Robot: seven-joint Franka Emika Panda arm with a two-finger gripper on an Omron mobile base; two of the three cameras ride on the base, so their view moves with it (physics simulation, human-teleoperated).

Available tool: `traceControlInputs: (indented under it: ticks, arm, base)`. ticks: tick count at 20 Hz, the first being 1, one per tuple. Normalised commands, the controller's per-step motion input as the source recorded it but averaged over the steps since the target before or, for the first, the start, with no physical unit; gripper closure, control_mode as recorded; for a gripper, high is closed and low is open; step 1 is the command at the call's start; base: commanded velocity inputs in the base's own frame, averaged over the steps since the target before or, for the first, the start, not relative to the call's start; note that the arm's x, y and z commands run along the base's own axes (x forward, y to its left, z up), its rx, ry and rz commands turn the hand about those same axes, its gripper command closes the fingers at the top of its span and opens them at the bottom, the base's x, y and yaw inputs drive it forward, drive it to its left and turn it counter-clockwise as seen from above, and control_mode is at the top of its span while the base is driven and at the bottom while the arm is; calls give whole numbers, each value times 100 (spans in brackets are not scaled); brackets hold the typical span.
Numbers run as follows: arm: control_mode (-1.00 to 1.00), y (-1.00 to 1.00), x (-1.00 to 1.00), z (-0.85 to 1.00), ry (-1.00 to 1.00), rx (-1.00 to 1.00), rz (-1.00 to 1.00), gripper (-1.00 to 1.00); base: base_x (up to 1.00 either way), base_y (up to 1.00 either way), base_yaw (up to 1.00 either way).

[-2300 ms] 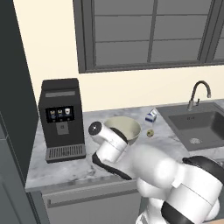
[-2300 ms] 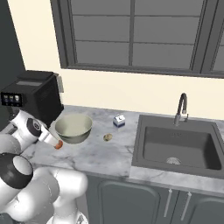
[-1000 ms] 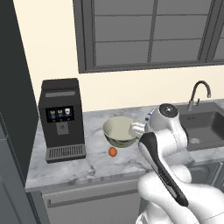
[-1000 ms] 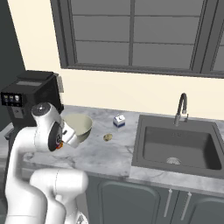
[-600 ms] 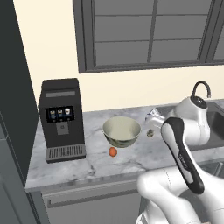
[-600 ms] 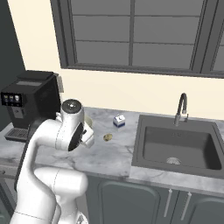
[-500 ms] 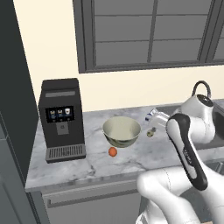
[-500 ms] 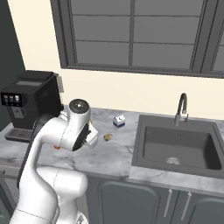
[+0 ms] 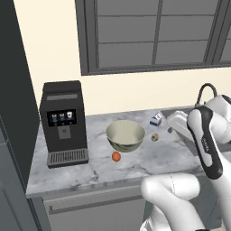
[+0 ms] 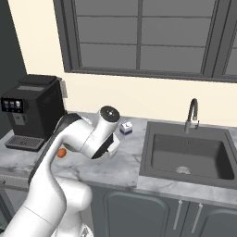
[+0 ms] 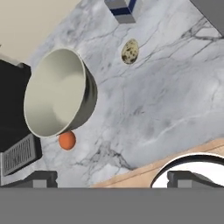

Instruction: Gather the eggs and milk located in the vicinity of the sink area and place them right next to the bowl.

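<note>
The hand (image 11: 111,177) hangs above the marble table (image 11: 175,87), its two dark fingertips (image 11: 41,178) spread as wide as they go and nothing between them.

Below it, the bowl (image 11: 57,98) sits cream-green inside and darker outside, with the black coffee machine (image 9: 63,122) off to one side of it. The orange egg (image 11: 67,140) lies just beside the bowl's base, nearly tucked against it; from the left base camera it shows on the front side of the bowl, toward the table edge. The spotted egg (image 11: 130,51) rests on bare marble, apart from the bowl, and the milk carton (image 11: 123,9) stands just past that egg, white with blue marks.

From the left base camera the spotted egg and the milk sit between the bowl and the white arm (image 9: 205,140), the carton nearer the wall.

From the right base camera, the carton stands just left of the sink (image 10: 190,155), whose dark basin and curved faucet (image 10: 192,113) take up the right end of the table.
</note>
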Motion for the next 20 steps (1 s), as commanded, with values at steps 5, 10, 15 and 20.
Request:
traceControlInputs:
  ticks: [5,10,15,20]
  arm:
    - [-100,-9,20,0,7,0,5,-100]
    - [-100,0,34,-7,4,0,4,-100]
    - [-100,0,30,-17,3,0,5,-100]
    - [-100,0,20,-20,6,0,5,-100]
  base:
    - [0,0,0]
    - [0,0,0]
    - [0,0,0]
    - [0,0,0]
